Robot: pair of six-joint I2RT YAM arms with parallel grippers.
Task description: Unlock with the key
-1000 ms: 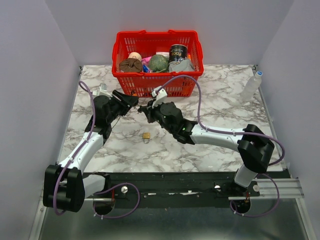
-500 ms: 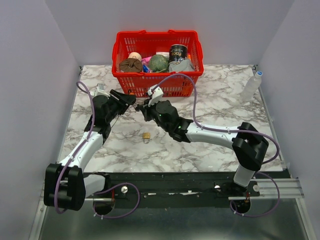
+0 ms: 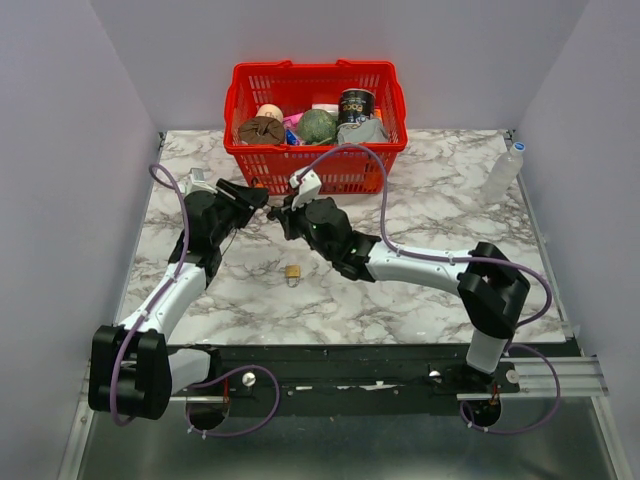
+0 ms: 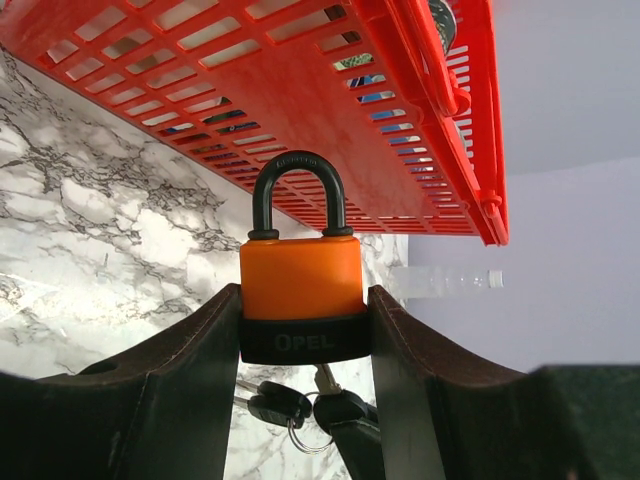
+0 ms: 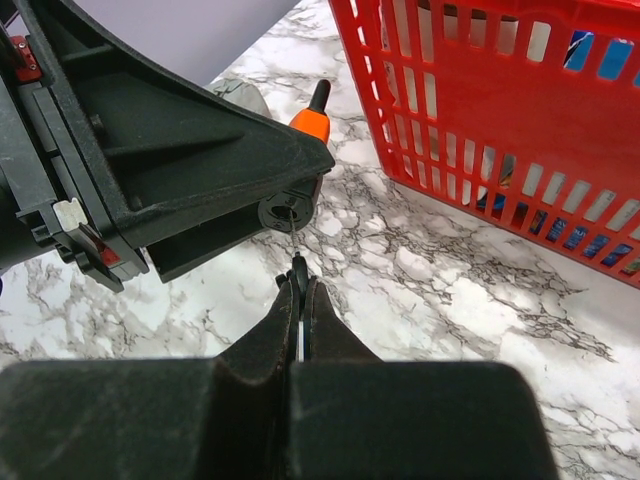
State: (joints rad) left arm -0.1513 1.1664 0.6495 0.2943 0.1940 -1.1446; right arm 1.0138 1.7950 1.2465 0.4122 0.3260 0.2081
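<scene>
In front of the red basket (image 3: 372, 166), the left gripper (image 3: 252, 196) is clamped on the orange-and-black padlock (image 4: 300, 275), one finger on each side of its black lower band. The right gripper (image 5: 299, 285) is closed on the head of the key (image 5: 293, 240), and the thin blade reaches the keyhole (image 5: 290, 212) in the padlock's underside; how deep it sits cannot be told. The shackle (image 4: 298, 190) has both legs seated, so by my reading the insertion is at most begun, with the turn and release left to do. The black band reads "OPEL". A small brass padlock (image 3: 292, 271) lies on the table nearer the arm bases than the basket.
</scene>
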